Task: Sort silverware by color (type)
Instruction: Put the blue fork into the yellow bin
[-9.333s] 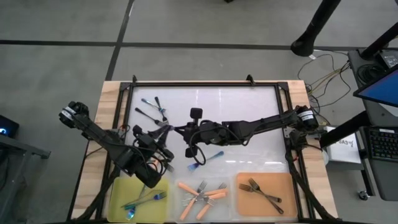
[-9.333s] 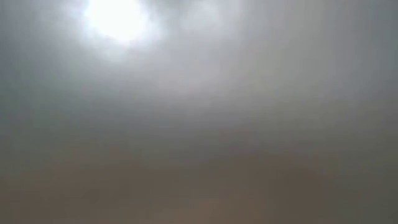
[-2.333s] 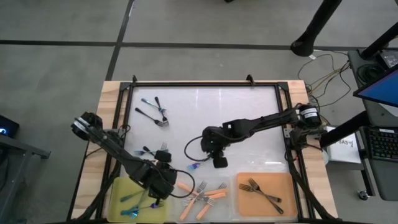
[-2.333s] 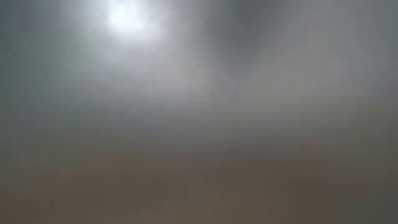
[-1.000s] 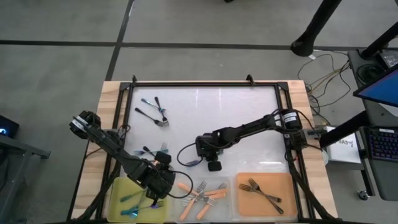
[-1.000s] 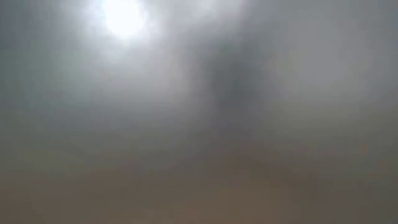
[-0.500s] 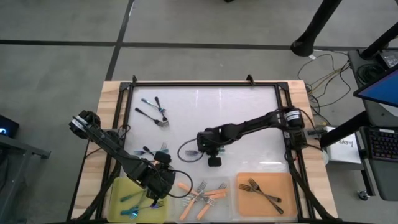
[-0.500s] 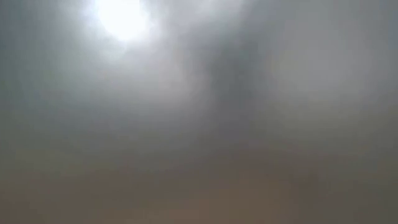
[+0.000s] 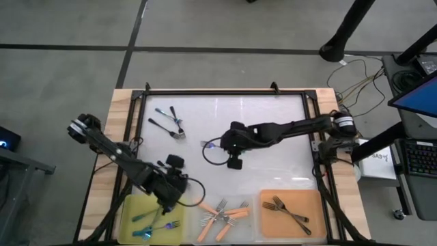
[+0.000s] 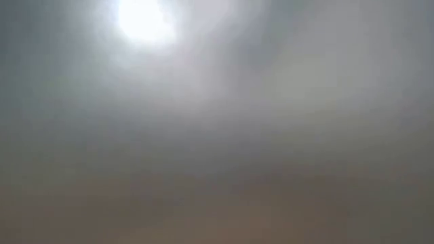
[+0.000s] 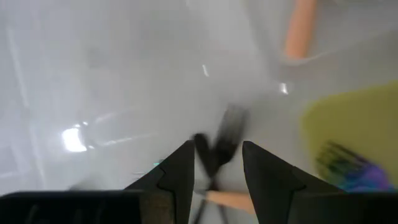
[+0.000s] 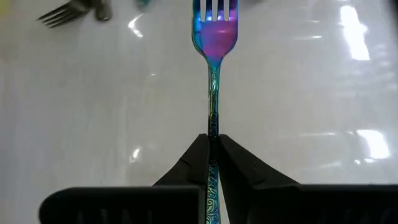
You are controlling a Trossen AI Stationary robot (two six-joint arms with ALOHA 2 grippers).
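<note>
My right gripper (image 9: pixel 220 145) is near the middle of the white mat, shut on an iridescent blue-teal fork (image 12: pixel 215 37) whose tines point toward the table's left. My left gripper (image 9: pixel 172 182) is open just beyond the yellow-green tray (image 9: pixel 134 206). In the left wrist view its fingers (image 11: pixel 216 152) stand over dark forks (image 11: pixel 217 144) on the mat without touching them. The yellow-green tray holds blue-teal forks (image 9: pixel 151 217). The middle clear tray holds orange-handled forks (image 9: pixel 222 214). The orange tray holds dark forks (image 9: pixel 290 210). My right gripper pinches the fork's thin handle (image 12: pixel 212 127) between its two fingers, toward the handle's free end. The fingers come steeply down at a slant from the table's right and lie along the fork. The fork sticks straight out ahead of them, tines forward; whether it clears the mat I cannot tell.
A few loose forks, dark and blue-teal (image 9: pixel 168 121), lie at the mat's far left; one dark fork shows in the right wrist view (image 12: pixel 68 11). A black frame (image 9: pixel 225 92) borders the mat. A black cable (image 9: pixel 213 157) loops below my right gripper. The low view shows only haze.
My right gripper has moved toward the table's far edge, carrying the blue-teal fork with it. My left gripper has drawn back from over the yellow-green tray toward the far edge, over the mat.
</note>
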